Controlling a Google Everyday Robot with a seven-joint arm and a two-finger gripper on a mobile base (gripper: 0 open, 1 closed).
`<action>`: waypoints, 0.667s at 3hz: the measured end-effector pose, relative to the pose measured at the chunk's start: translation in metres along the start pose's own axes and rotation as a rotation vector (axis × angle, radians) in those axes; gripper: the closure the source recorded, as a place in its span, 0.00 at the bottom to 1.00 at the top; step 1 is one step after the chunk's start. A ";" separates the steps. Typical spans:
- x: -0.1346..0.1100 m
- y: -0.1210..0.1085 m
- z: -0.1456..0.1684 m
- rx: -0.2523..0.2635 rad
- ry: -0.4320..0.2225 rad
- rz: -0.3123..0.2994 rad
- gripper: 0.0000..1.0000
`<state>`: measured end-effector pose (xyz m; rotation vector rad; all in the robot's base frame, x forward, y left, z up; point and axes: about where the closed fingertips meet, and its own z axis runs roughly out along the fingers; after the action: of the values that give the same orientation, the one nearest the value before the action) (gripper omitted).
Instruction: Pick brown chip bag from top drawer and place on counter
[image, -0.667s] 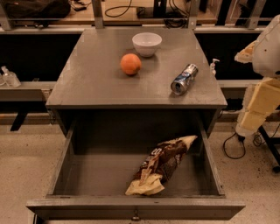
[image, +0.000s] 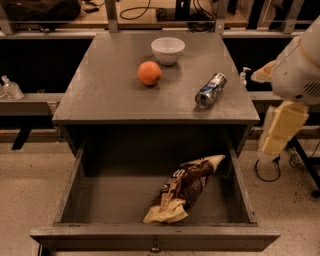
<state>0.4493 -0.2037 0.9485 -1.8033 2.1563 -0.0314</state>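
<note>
The top drawer (image: 150, 239) is pulled fully open below the counter (image: 110, 95). The brown chip bag (image: 185, 187) lies crumpled on the drawer floor, right of centre, with one pale end towards the front and the other towards the back right. My gripper (image: 280, 129) hangs at the right edge of the view, beside the cabinet's right side. It is above and to the right of the bag and holds nothing that I can see. The white arm housing (image: 300, 65) sits above it.
On the counter are a white bowl (image: 167, 50) at the back, an orange (image: 149, 73) in the middle and a soda can (image: 210, 90) lying on its side at the right. Cables (image: 272, 170) lie on the speckled floor to the right. A bottle (image: 11, 88) stands on the left shelf.
The arm and gripper have shifted slightly left and down at the right edge. The bag and the counter items have not moved.
</note>
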 end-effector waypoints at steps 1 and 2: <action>-0.007 0.019 0.067 -0.051 -0.105 -0.122 0.00; -0.004 0.017 0.086 -0.013 -0.118 -0.192 0.00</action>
<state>0.4562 -0.1799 0.8638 -1.9620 1.9016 0.0431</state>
